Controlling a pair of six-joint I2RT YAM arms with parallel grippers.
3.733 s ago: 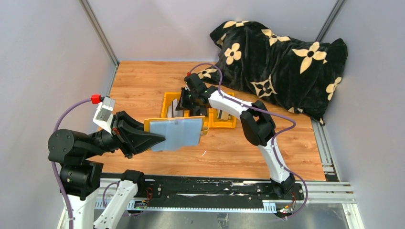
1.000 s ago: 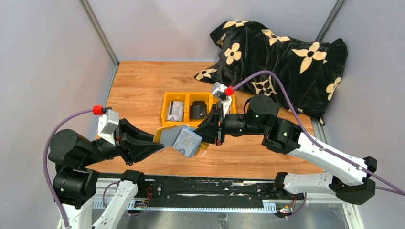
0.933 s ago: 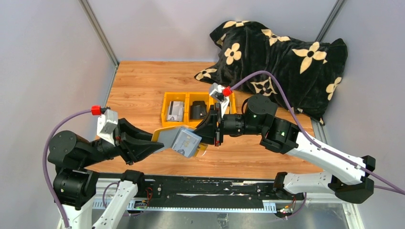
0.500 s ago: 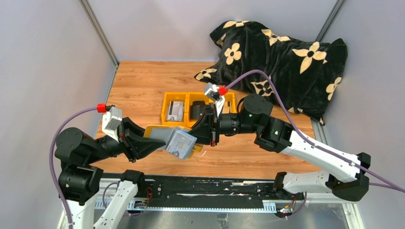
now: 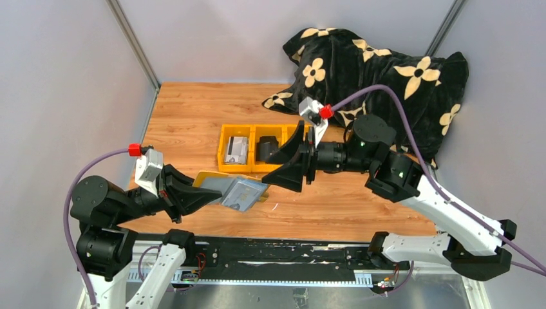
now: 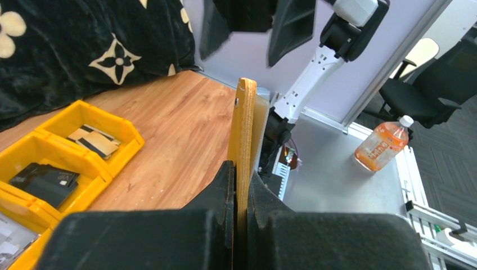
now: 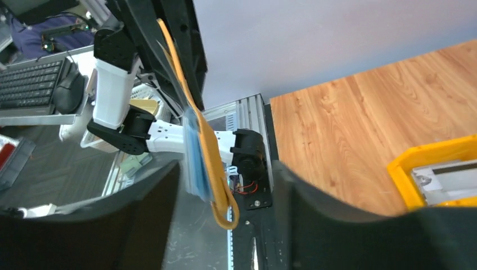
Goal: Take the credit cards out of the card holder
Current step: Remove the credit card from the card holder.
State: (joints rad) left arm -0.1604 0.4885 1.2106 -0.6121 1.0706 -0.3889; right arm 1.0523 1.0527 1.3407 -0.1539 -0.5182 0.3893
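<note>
The mustard-yellow card holder [image 5: 207, 179] hangs in the air over the table, opened out, and my left gripper [image 5: 201, 192] is shut on its end. A pale credit card [image 5: 243, 194] lies on the holder's grey-blue inner face. In the left wrist view the card holder [image 6: 245, 124] stands edge-on between the closed jaws of my left gripper [image 6: 242, 179]. My right gripper [image 5: 283, 168] is open just right of the holder. In the right wrist view the card holder [image 7: 209, 160] hangs loose between the wide fingers of my right gripper [image 7: 226, 209], touching neither. More credit cards [image 6: 93, 140] lie in the tray.
A yellow three-compartment tray [image 5: 223, 152] stands mid-table; it holds a pale card [image 5: 237, 149] on the left and a black pouch [image 5: 267, 150] in the middle. A black flowered blanket [image 5: 380, 84] fills the back right corner. An orange bottle [image 6: 379, 147] lies off the table.
My right gripper has let go of the holder's end, opened and drawn back to the right. The left gripper has closed tighter, and the holder now lies flatter and lower.
</note>
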